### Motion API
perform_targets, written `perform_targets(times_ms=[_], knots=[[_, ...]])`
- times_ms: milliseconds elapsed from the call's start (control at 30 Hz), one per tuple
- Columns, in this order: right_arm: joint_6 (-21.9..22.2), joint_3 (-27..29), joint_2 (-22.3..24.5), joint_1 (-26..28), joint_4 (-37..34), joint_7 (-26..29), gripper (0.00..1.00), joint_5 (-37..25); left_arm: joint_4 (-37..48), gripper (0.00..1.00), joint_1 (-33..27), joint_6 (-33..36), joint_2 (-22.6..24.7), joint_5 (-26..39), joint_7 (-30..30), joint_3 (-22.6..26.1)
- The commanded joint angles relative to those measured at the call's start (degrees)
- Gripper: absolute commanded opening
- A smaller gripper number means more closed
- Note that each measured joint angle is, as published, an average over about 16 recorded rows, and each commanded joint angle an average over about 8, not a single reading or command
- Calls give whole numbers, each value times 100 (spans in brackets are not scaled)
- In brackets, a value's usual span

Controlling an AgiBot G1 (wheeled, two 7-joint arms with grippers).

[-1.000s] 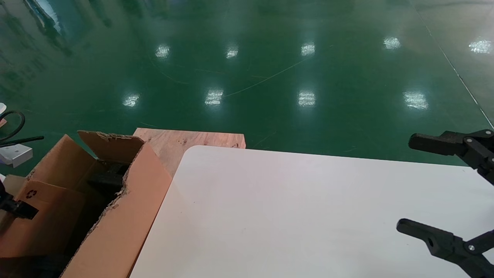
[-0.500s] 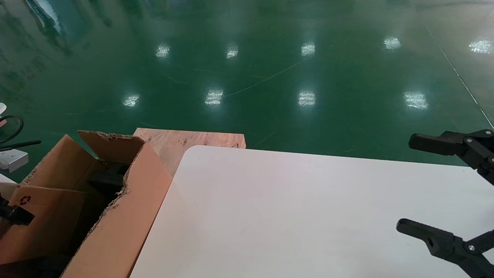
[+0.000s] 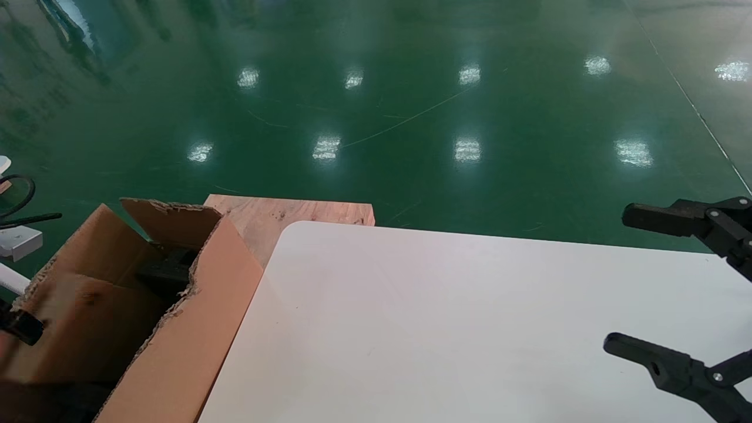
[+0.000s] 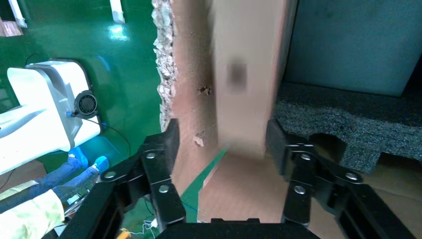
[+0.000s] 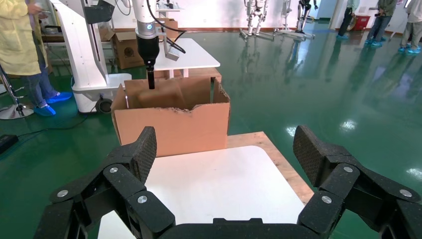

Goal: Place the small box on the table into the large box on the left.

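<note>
Worktop [image 3: 470, 329] is sitting bare, with the large box [image 3: 188, 329] standing open just beside its left edge, black foam [image 4: 348, 124] lying inside. Since the earlier frame the small box [image 3: 76, 329] is sinking lower inside the carton, its recycling symbol now blurred out. Left claw [image 4: 224, 144] is spread around it, contact unclear; right claw [image 3: 675, 288] is idling wide open over the worktop's right side, gripping nothing.

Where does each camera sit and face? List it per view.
Head: high up, facing forward and down at the table and large box; right gripper at right edge, left gripper at left edge.
Left wrist: facing into the large box; own fingers flank the small box.
Right wrist: facing across the table; own open fingers.
Shared: the large box.
</note>
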Motion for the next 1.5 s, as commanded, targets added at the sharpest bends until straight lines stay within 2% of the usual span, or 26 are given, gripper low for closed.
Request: perform_targets(times_ms=[33,367,767,967,1267,1500], knots=[[0,0,0,0,0,0,100,0,-2,100,-3,0,-2,4,0,-1],[0,0,0,0,0,0,100,0,-271,100,-120,-143,49,22,218,-83],[0,0,0,0,0,0,100,1,-1709,100,-517,-810,294,-212,1077,-565],[0,-1,0,0,0,0,100,1,-2259,100,-540,-1117,639,-467,1248,-820],[1,-1,0,0,-1,-1,100,1,-2349,100,-372,-1542,1382,-828,1356,-1156],[2,-1,1,0,-2,-1,100,3,-2373,100,-327,-1640,1534,-909,1373,-1269]])
